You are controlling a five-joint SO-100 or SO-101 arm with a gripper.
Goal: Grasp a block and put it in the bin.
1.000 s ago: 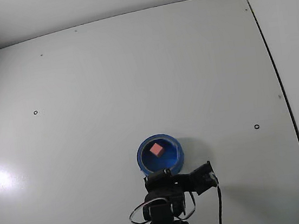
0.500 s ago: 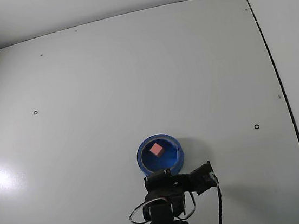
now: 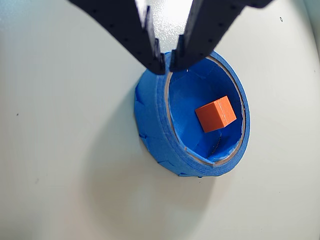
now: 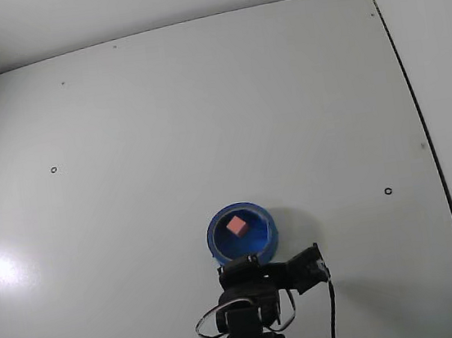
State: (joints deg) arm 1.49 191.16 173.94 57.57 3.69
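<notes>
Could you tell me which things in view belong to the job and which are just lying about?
Part of the job:
- block, lying inside the bin
- bin, blue, on the table
- gripper, empty, nearly closed above the bin's rim

Lying about:
- nothing loose; only the bare white table

The bench (image 4: 204, 122) is a plain white, slightly glossy sheet, with a bright glare spot near its left edge in the fixed view. A few small dark screw holes dot its surface, and a dark seam runs down its right side. The blue bin (image 4: 242, 234) sits directly on it, in the lower middle of the fixed view; the wrist view shows its outer wall (image 3: 152, 125) resting flat on the white surface (image 3: 60, 150).
</notes>
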